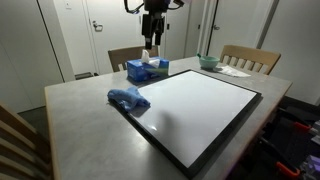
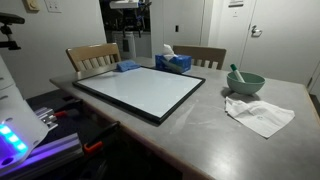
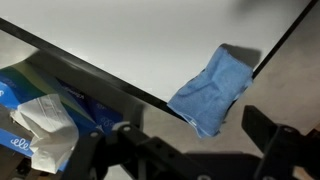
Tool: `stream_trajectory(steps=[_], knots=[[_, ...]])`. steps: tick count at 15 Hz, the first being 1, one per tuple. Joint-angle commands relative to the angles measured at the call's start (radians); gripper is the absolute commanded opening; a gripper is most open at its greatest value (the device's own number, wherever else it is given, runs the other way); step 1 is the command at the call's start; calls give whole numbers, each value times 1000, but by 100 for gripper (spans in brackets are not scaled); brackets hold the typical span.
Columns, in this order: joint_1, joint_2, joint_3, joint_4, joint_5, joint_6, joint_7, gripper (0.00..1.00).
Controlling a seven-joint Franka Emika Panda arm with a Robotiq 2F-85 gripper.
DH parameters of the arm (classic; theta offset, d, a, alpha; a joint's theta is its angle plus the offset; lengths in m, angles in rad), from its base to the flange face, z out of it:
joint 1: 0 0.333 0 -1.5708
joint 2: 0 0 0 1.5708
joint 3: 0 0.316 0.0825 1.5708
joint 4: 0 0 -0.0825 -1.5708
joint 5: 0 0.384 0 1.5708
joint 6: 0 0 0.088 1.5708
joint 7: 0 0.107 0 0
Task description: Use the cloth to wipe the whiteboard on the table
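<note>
A blue cloth (image 1: 128, 98) lies crumpled on the corner of the whiteboard (image 1: 200, 105), partly over its black frame. It also shows in an exterior view (image 2: 128, 67) and in the wrist view (image 3: 213, 88). The whiteboard (image 2: 140, 89) lies flat on the grey table and shows in the wrist view (image 3: 140, 45). My gripper (image 1: 151, 48) hangs high above the table's far side, to one side of the tissue box and near the cloth. In the wrist view its fingers (image 3: 185, 150) are spread apart with nothing between them.
A blue tissue box (image 1: 148, 69) stands by the board's far edge and shows in an exterior view (image 2: 174, 62). A green bowl (image 2: 245, 83) and a white rag (image 2: 258, 113) lie on the table (image 2: 200, 140). Wooden chairs (image 1: 250, 57) stand around it.
</note>
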Motion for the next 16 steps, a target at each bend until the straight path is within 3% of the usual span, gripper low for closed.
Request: stream_trajectory(steps=[1,4,5,9,16], knots=[[11,106,-6,44,-9,135,90,100],[-5,155,8,87,6,166,37,100],[4,127,2,48,-2,158,65,100],[3,149,2,78,-2,160,60,100],[49,307,15,240,-7,125,59,100]])
